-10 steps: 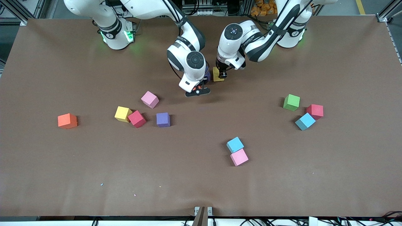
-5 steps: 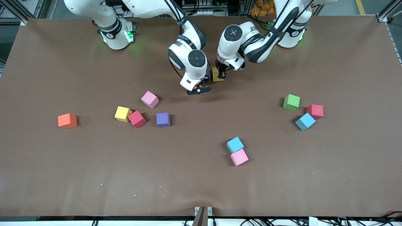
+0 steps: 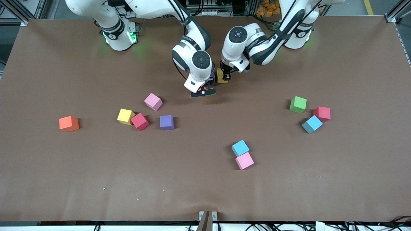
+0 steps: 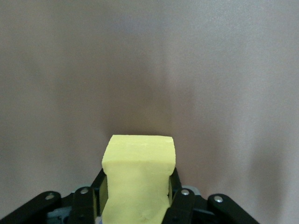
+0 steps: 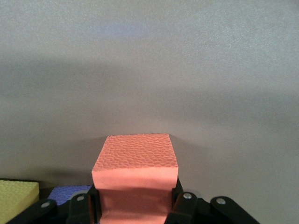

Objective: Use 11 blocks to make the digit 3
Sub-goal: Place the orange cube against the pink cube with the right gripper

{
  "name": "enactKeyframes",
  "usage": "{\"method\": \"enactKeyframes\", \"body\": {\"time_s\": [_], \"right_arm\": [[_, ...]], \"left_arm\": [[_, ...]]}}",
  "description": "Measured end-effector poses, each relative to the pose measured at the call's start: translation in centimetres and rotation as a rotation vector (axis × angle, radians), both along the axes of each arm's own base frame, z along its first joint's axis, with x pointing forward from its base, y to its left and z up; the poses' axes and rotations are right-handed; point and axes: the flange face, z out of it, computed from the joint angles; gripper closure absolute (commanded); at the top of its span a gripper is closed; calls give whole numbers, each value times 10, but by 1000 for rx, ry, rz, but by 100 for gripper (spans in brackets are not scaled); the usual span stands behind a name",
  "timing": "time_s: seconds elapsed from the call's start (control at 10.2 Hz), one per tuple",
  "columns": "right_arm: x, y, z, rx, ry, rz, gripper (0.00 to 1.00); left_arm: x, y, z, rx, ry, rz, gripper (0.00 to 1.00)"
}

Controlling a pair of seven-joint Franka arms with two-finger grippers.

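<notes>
My left gripper (image 3: 225,76) (image 4: 138,186) is shut on a yellow block (image 4: 138,177) (image 3: 221,76), low over the table near the arms' bases. Beside it lies a purple block (image 3: 212,78) (image 5: 70,193), mostly hidden under the right hand. My right gripper (image 3: 202,91) (image 5: 135,198) is shut on an orange block (image 5: 135,170), low over the table next to those two. The yellow block (image 5: 16,198) also shows at the edge of the right wrist view.
Loose blocks lie nearer the front camera: pink (image 3: 153,101), yellow (image 3: 125,116), red (image 3: 139,121), purple (image 3: 166,122) and orange (image 3: 68,123) toward the right arm's end. Green (image 3: 298,104), red (image 3: 322,114) and blue (image 3: 311,124) lie toward the left arm's end. Blue (image 3: 240,148) and pink (image 3: 244,160) lie mid-table.
Both grippers have crept slightly toward the bases with their blocks, and in the last half second they have hardly moved. The loose blocks have stayed put.
</notes>
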Motion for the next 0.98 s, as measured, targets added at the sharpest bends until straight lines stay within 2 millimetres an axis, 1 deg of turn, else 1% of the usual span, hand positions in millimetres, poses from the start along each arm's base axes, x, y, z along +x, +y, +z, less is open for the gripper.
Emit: {"method": "enactKeyframes", "body": {"time_s": [0.29, 0.39, 0.49, 0.59, 0.69, 0.98], "right_arm": [[-1, 0, 0, -1, 0, -5, 81], [-1, 0, 0, -1, 0, -5, 79], [-1, 0, 0, -2, 0, -5, 74], [-1, 0, 0, -2, 0, -6, 49], [-1, 0, 0, -2, 0, -6, 0], [-2, 0, -2, -6, 3, -5, 0]], "left_arm": [[-1, 0, -2, 1, 3, -5, 100], [-1, 0, -2, 1, 3, -5, 100], [-1, -1, -2, 0, 3, -5, 100], [-1, -1, -2, -1, 3, -5, 100], [-1, -1, -2, -1, 2, -5, 100], [-4, -4, -2, -6, 1, -12, 100]]}}
